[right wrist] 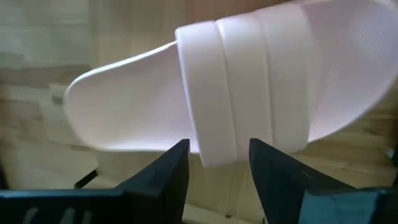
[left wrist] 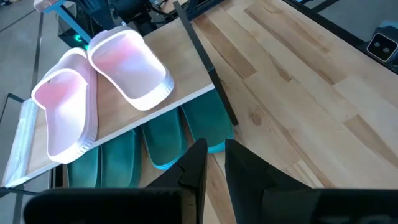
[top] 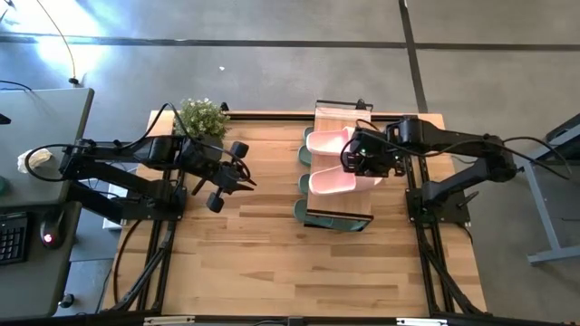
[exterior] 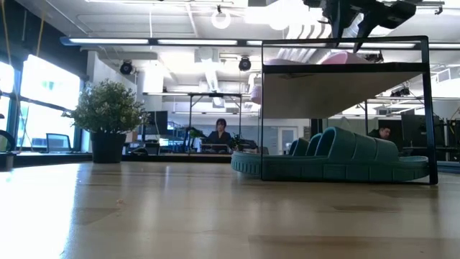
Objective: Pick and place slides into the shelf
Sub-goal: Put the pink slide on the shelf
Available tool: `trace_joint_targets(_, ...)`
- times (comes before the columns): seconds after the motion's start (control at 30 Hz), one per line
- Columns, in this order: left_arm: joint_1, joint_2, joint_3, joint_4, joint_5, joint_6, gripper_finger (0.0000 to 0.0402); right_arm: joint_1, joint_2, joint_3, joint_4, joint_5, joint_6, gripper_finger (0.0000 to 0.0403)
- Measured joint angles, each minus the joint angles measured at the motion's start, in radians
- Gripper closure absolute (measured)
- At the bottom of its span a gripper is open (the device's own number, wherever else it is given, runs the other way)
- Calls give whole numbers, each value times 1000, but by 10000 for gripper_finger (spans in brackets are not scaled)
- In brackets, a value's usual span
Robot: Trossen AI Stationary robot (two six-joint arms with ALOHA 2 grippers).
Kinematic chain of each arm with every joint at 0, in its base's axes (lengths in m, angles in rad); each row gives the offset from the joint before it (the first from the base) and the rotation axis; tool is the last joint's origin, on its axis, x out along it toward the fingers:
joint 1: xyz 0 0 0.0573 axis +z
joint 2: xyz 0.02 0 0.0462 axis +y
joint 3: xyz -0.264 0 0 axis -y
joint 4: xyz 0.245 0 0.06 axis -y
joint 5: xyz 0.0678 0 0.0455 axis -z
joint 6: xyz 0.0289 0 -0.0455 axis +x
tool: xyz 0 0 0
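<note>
Since the right gripper (right wrist: 217, 163) hovers just above the pink slide's (right wrist: 236, 87) strap with fingers parted (released), lowering crookedly could push it off the shelf (top: 349, 116) top's front edge.

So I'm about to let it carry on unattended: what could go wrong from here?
1. The right gripper is open with its fingers just above the strap of the nearer pink slide on the shelf top; coming down carelessly could push it.
2. That slide lies near the shelf's edge, so a nudge might tip it off.
3. The green slides stick out underneath; the waiting left gripper could catch them if it moves in low.
</note>
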Motion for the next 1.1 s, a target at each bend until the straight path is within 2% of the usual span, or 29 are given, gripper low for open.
trace_joint_targets(0.17, 0, 0, 0, 0, 0, 0, 356, 1, -8, 31, 12, -46, -61, 250)
trace_joint_targets(0.33, 0, 0, 0, 0, 0, 1, 356, 22, -9, 163, 8, -17, -278, 274)
trace_joint_targets(0.4, 0, 0, 0, 0, 0, 1, 356, 44, -9, 225, 1, 50, -361, 290)
trace_joint_targets(0.5, 0, 7, 0, 2, 0, -1, 356, 93, -9, 308, -77, 223, -460, 325)
trace_joint_targets(0.6, 0, 25, 0, 12, 0, -24, 356, 153, -10, 349, -214, 415, -460, 376)
trace_joint_targets(0.67, 0, 45, 0, 34, 0, -32, 356, 197, -37, 320, -178, 514, -478, 395)
trace_joint_targets(0.77, 0, 88, 1, 71, 1, -46, 356, 244, -83, 253, -175, 574, -440, 390)
trace_joint_targets(0.93, 0, 177, 0, 136, 8, -49, 356, 275, -172, 40, -175, 538, -252, 399)
trace_joint_targets(1.1, 0, 270, 0, 281, 33, -53, 356, 285, -246, -149, -192, 465, -59, 402)
